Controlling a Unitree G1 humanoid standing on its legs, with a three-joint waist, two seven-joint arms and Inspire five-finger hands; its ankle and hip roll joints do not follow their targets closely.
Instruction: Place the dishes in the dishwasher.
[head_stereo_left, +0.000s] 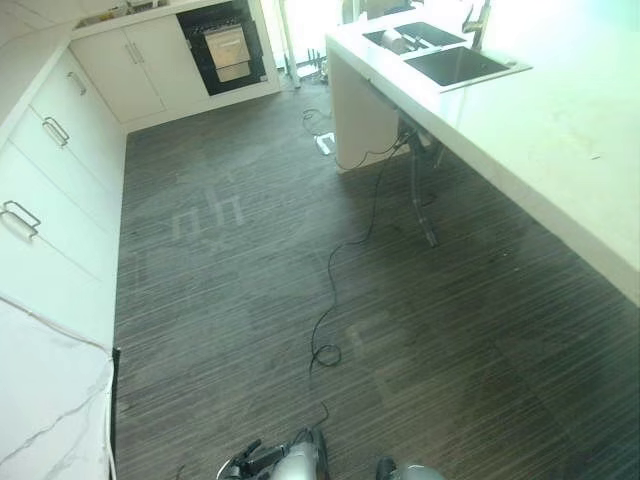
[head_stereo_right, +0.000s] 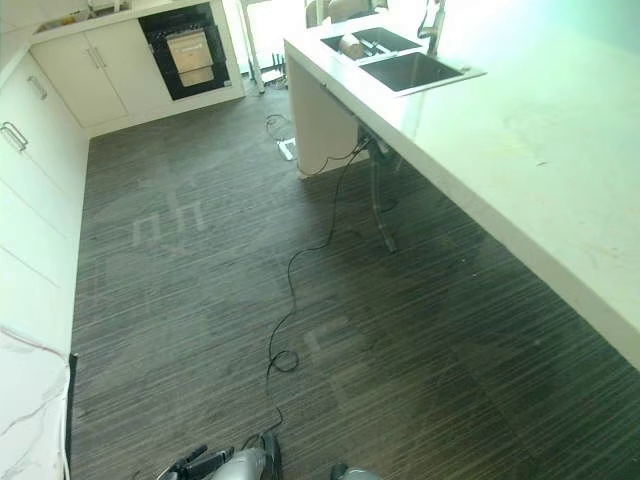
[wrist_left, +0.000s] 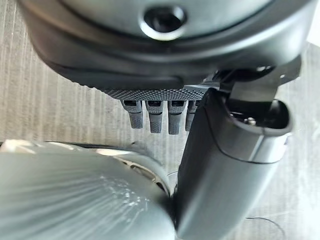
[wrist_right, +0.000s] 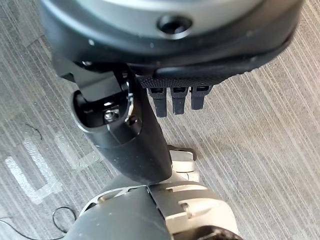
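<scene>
My left hand (wrist_left: 150, 75) hangs over the dark striped floor, its fingers (wrist_left: 152, 117) straight and holding nothing. My right hand (wrist_right: 175, 50) hangs the same way, fingers (wrist_right: 177, 102) straight and nothing in it. Far ahead on the right, a double sink (head_stereo_left: 470, 82) is set into the white counter (head_stereo_left: 560, 140). A pale rounded dish (head_stereo_right: 352, 45) lies in its far basin. At the far wall a dark appliance (head_stereo_left: 225, 45) stands shut with a pale towel hung on its front.
White cabinets with metal handles (head_stereo_left: 50, 200) run along the left side. The counter's edge runs down the right, with a grey hose hanging under it. A tap (head_stereo_left: 478, 20) stands by the sink. Wide dark floor (head_stereo_left: 250, 280) lies between.
</scene>
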